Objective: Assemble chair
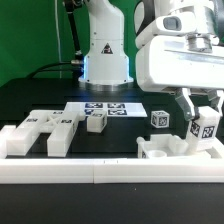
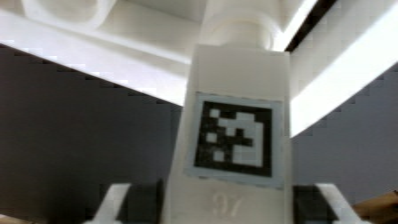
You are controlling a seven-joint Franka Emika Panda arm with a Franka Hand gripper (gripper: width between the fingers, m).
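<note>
Tool [image 1: 203, 118] pinches a white tagged chair leg [image 2: 237, 110] upright, probably so it seats straight into the socketed chair part right below it at the exterior view's lower right.

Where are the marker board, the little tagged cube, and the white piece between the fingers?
marker board [image 1: 105, 108]: exterior view, on its tagged top face.
tagged cube [image 1: 160, 119]: exterior view, on its front tag.
white piece [image 2: 238, 135]: wrist view, on its black-and-white tag.
</note>
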